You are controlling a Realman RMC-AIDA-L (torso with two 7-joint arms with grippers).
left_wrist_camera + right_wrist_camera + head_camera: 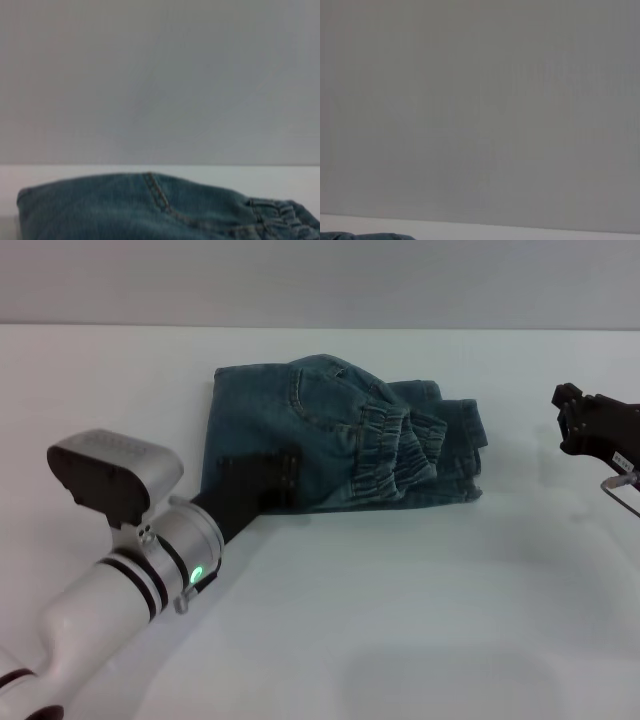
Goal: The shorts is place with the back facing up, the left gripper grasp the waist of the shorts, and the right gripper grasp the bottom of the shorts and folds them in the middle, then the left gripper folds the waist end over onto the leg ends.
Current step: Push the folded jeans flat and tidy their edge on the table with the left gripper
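Left gripper (272,480): over the near left edge of the shorts, touching the denim; jaw state cannot be told.
Shorts (340,435): blue denim, folded into a compact bundle on the white table (400,620), elastic waistband uppermost.
Right gripper (575,420): off to the right, apart from the shorts; jaw state unclear.

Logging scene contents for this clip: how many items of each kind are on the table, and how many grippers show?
Denim shorts: 1, folded on the table
Grippers: 2, left gripper at the shorts, right gripper off to the side
Total: 3
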